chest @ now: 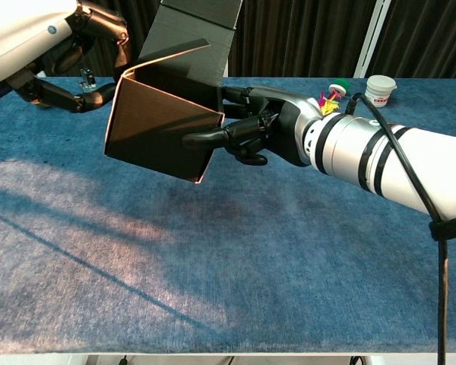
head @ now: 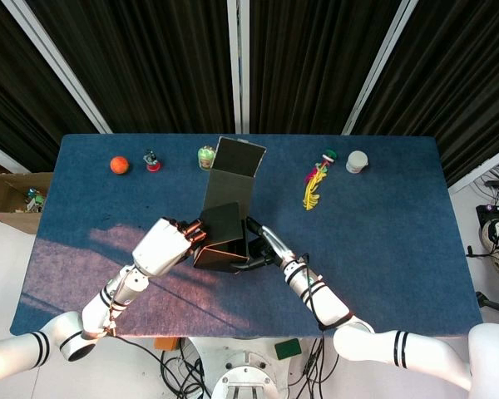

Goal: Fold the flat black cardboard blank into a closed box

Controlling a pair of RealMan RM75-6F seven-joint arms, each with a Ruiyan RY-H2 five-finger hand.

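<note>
The black cardboard box is partly folded and held above the blue table between both hands. Its long lid flap stands up at the far side. In the chest view the box shows a brown-lit side wall, with the lid rising out of frame. My right hand grips the box's right wall, fingers stretched along it. My left hand is at the box's left side, its fingers curled over the upper left corner and the thumb against the edge.
Along the table's far edge lie an orange ball, a small figure, a green item, a yellow and pink toy and a white cup. A brown carton sits off the table's left end.
</note>
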